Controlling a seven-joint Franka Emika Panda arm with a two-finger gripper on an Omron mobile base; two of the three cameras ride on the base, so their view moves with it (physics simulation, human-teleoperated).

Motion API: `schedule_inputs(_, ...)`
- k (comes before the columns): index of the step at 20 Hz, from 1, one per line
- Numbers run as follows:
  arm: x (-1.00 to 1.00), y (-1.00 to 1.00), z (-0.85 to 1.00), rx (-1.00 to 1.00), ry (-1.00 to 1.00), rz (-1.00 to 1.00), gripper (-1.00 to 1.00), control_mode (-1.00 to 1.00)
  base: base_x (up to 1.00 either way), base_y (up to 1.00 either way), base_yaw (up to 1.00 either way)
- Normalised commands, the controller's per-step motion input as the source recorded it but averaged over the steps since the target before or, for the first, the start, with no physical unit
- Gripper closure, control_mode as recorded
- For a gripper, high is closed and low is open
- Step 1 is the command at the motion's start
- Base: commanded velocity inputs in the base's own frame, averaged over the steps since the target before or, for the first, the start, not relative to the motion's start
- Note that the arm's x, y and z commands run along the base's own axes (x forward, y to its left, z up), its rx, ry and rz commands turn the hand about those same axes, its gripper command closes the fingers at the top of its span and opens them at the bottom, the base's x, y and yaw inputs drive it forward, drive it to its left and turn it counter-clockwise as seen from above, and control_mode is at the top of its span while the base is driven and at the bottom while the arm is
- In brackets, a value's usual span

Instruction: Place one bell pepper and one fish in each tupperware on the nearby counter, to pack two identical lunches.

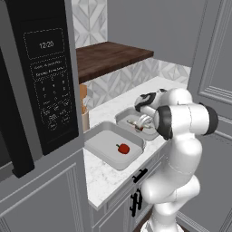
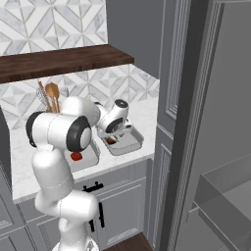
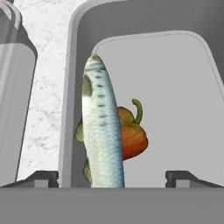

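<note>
Could go wrong, from left to right in the hand view:

Might bump the left tupperware (image 3: 17, 78) on the way out, if swung sideways too low. Looks light, so likely to slide on the white counter (image 3: 46, 100).

Might catch the raised rim of the right tupperware (image 3: 70, 65) with a finger tip, if pulled away at a slant. Better to go straight up first.

Might knock the fish (image 3: 103, 131). Long, thin and shiny, propped up on the bell pepper (image 3: 133, 138) and not flat. Could slip or roll with one small touch. Might even tip over the rim, with its far end close to the wall.

Might push the round bell pepper too. Would roll easily, and take the fish with it.

Now the places:

End effector (image 3: 112, 177) wide open, holding nothing. Finger tips far apart, one on each side, neither touching the fish.

Fish right in the middle between the tips, reaching away from them, inside the right tupperware. Bell pepper just to the right of the fish, touching it, partly hidden under it.

In the left base view, one more bell pepper (image 1: 123, 148) alone in the left tupperware, well apart from the end effector. Right lunch looks packed. Left one probably lacking a fish.
</note>
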Motion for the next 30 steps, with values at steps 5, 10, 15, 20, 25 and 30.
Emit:
schedule_inputs(5,0.0,0.0,0.07,0.0,-0.01,0.04,-1.0,-1.0,0.0,0.0,0.0)
schedule_inputs(10,-0.2,0.0,0.45,0.0,-0.04,0.02,-1.0,-1.0,0.0,0.0,0.0)
schedule_inputs(15,-0.51,0.0,0.95,0.0,-0.08,0.01,-1.0,-1.0,0.0,0.0,0.0)
schedule_inputs(20,-0.63,0.09,0.3,0.0,0.0,0.0,-1.0,-1.0,0.0,0.0,0.0)
schedule_inputs(25,-0.66,0.23,0.37,-0.02,0.02,0.0,-1.0,-1.0,0.0,0.0,0.0)
schedule_inputs(30,-0.67,0.17,0.19,-0.02,0.01,0.0,-1.0,-1.0,0.0,0.0,0.0)
